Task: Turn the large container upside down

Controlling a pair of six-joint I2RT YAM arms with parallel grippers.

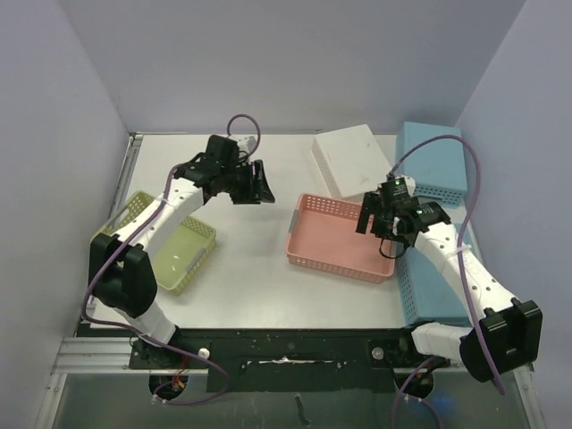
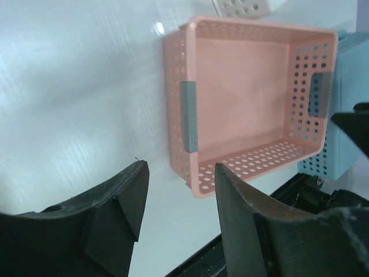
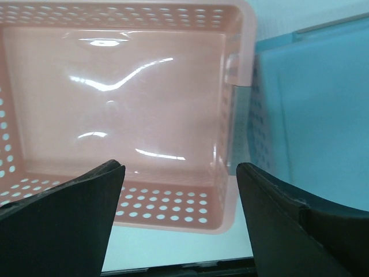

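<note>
A pink perforated basket [image 1: 332, 239] stands upright, open side up, at the table's middle right. It is empty, with grey handle strips on its short ends. My left gripper [image 1: 260, 183] is open and empty, to the basket's upper left and apart from it. The left wrist view shows the basket [image 2: 242, 104] beyond the open gripper [image 2: 180, 173]. My right gripper [image 1: 379, 229] is open and empty, hovering over the basket's right end. In the right wrist view the basket's floor [image 3: 127, 104] lies behind the open gripper [image 3: 180, 173].
A green basket [image 1: 170, 239] stands upright at the left. A white container [image 1: 351, 159] lies at the back. A blue container [image 1: 433, 161] lies at the back right. Another blue one [image 1: 435, 277] lies against the pink basket's right side, also in the right wrist view [image 3: 311, 115].
</note>
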